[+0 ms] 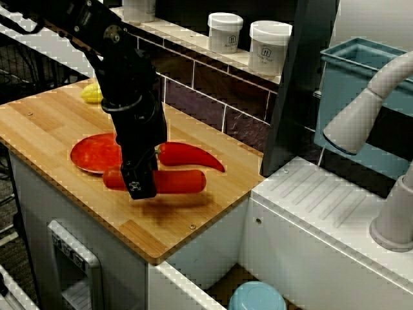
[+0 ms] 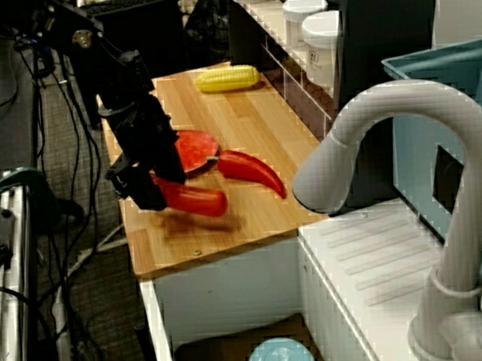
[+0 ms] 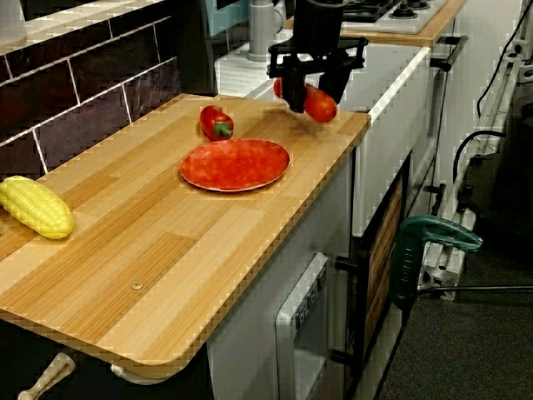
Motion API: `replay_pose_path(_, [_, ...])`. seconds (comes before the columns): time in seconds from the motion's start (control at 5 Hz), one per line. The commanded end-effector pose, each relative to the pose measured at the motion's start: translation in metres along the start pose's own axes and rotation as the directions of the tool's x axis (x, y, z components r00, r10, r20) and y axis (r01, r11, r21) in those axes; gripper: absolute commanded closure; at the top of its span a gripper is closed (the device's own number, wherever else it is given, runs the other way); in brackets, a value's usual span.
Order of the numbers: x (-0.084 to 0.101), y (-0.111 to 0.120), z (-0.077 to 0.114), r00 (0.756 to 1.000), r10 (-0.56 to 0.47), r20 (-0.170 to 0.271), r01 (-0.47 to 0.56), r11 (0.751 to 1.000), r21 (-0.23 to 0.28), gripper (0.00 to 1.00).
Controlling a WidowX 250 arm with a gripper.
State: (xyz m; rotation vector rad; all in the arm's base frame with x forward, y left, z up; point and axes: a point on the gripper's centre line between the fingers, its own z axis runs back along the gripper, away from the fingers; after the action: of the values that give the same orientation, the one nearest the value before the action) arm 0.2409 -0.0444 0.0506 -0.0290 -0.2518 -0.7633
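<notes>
End effector (image 1: pixel 139 186) clamped on a sausage (image 1: pixel 184 181).
Gripped off-centre above the counter (image 1: pixel 58 129); a slip could tip it onto the wood or onto the pepper (image 1: pixel 190 156).

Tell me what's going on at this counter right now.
The black robot gripper is shut on a long red sausage-shaped piece, holding it crosswise above the wooden countertop. The shadow beneath suggests it hangs just off the surface. A round red plate lies beside it, a curved red chili pepper lies just behind, and a yellow corn cob sits at the counter's far end.
</notes>
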Motion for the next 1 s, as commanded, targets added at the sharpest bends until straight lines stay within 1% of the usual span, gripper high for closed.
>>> replay_pose_path(0.0, [0.002, 0.016, 0.002, 1.000, 0.002, 0.019, -0.003, 0.999, 0.047, 1.00])
replay_pose_path(0.2, [0.002, 0.021, 0.002, 1.000, 0.002, 0.014, -0.003, 0.999, 0.050, 1.00])
replay_pose_path(0.8, [0.002, 0.028, -0.008, 1.000, 0.012, -0.002, -0.012, 0.998, 0.063, 1.00])
